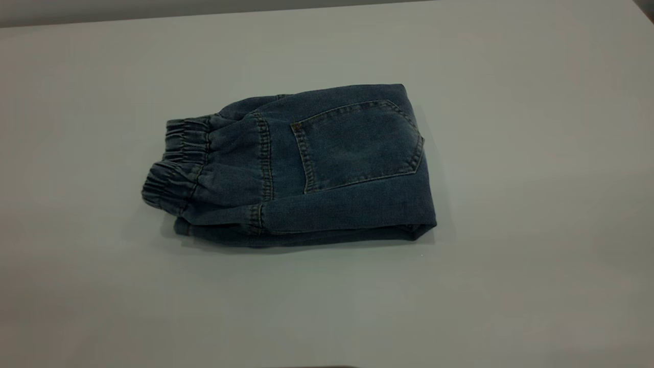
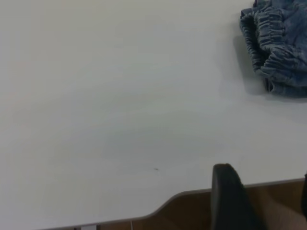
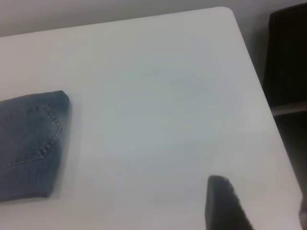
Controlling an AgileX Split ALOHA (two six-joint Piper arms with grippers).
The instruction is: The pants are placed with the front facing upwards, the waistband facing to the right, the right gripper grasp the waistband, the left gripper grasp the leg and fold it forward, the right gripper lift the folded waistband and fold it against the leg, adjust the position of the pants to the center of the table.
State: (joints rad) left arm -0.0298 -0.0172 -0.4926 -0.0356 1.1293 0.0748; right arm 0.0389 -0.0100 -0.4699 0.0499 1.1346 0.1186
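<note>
Denim pants [image 1: 327, 168] lie folded mid-frame on the desk [image 1: 536, 204] — waistband [image 1: 176, 168] leftward, pocket [image 1: 357, 145] up; both hands' grip I cannot tell.

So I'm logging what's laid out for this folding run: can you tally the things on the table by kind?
Pants, folded, blue denim: 1
Back pocket facing up on them: 1
Gathered waistband at their end: 1
Table, pale and bare around them: 1
Total: 1 garment on 1 table; neither arm's tool is over the table in the exterior view.
</note>
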